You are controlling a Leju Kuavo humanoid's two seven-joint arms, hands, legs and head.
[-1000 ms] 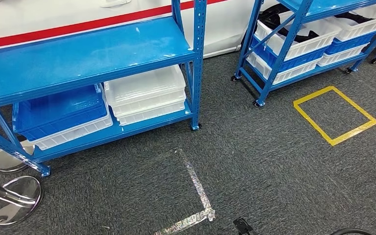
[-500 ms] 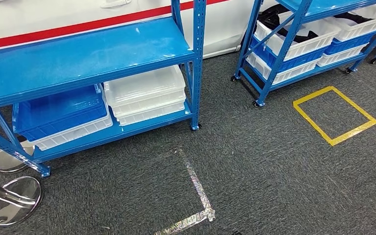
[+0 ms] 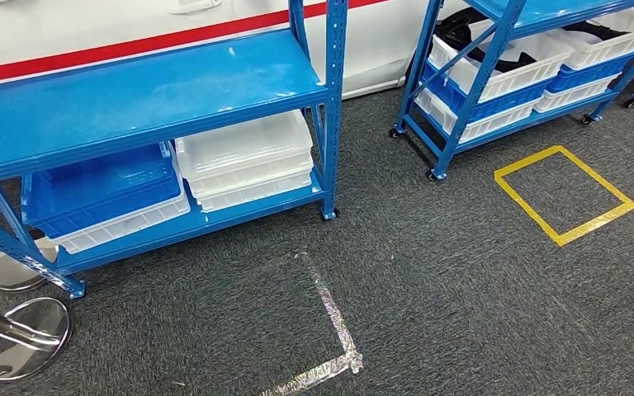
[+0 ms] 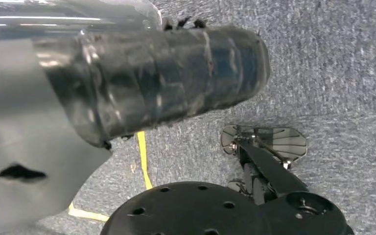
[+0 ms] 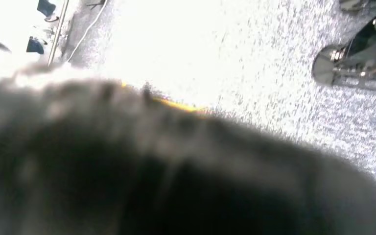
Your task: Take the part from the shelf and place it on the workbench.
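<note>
Black parts (image 3: 472, 35) lie in a white bin (image 3: 503, 73) on the blue shelf rack (image 3: 456, 124) at the back right of the head view. A second blue rack (image 3: 149, 91) at the left has a bare flat top. In the left wrist view my left hand (image 4: 152, 78) is the black gripper at the bottom, right of centre, hanging over the carpet; its fingers are spread open. In the right wrist view my right hand (image 5: 176, 171) is a blurred dark mass close to the lens, and I cannot tell whether it holds anything.
White bins (image 3: 243, 157) and a blue bin (image 3: 99, 186) sit on the left rack's bottom shelf. Silver tape (image 3: 334, 322) and a yellow tape square (image 3: 563, 194) mark the grey carpet. Two chrome stand bases (image 3: 25, 334) sit at the lower left.
Small dark shapes at the bottom edge of the head view one second ago have dropped out of the picture. Racks, bins and floor marks stand as before.
</note>
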